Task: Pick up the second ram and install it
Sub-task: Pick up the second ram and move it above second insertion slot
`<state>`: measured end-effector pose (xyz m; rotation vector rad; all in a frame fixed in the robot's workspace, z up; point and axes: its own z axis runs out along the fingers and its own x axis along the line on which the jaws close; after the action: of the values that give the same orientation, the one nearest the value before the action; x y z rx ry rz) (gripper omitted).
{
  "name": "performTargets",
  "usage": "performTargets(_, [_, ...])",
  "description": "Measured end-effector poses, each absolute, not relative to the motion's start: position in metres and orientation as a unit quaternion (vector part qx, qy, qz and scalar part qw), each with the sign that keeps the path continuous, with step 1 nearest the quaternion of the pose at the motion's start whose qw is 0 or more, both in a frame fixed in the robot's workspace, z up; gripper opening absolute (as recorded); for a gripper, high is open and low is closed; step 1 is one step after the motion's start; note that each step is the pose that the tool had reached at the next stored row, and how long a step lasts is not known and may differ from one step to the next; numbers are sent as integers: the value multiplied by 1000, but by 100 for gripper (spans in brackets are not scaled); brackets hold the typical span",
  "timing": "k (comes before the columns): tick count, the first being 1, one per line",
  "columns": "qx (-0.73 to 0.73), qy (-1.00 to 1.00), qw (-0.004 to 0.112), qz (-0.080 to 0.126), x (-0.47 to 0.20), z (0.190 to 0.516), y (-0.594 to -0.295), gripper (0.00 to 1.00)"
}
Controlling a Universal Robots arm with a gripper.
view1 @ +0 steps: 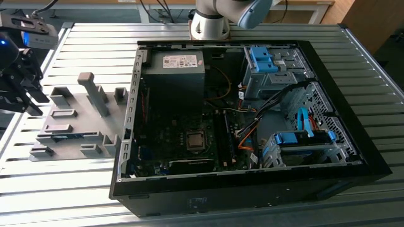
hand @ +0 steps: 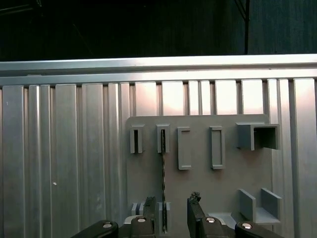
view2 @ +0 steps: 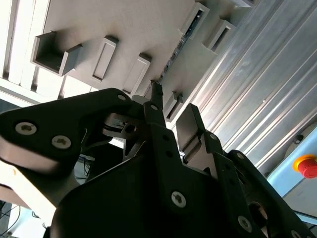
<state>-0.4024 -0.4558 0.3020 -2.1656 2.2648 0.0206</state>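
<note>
The second ram (hand: 162, 178) stands on edge in a slot of the grey holder plate (hand: 198, 183), showing as a thin dark strip. In the exterior view it is a blue strip (view1: 66, 137) low in the grey holder plate (view1: 75, 127) at that view's left. My gripper (hand: 171, 212) hovers above the plate, open, with the stick's near end in line with the gap and closer to one finger (hand: 148, 210). In the second wrist view the fingertips (view2: 156, 96) point at the stick (view2: 172, 55). The gripper (view1: 28, 99) hangs at the table's edge.
An open black computer case (view1: 252, 189) lies on the ribbed metal table (view1: 82, 47), with the motherboard (view1: 183, 137), long memory slots (view1: 222, 137), a power supply (view1: 173, 66) and blue drive latches (view1: 262, 59). The arm's base (view1: 211, 23) stands behind the case.
</note>
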Motion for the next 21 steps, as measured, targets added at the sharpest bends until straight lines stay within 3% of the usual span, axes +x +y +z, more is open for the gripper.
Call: performTargets(21, [-691, 723, 4, 6, -402, 263, -459, 39])
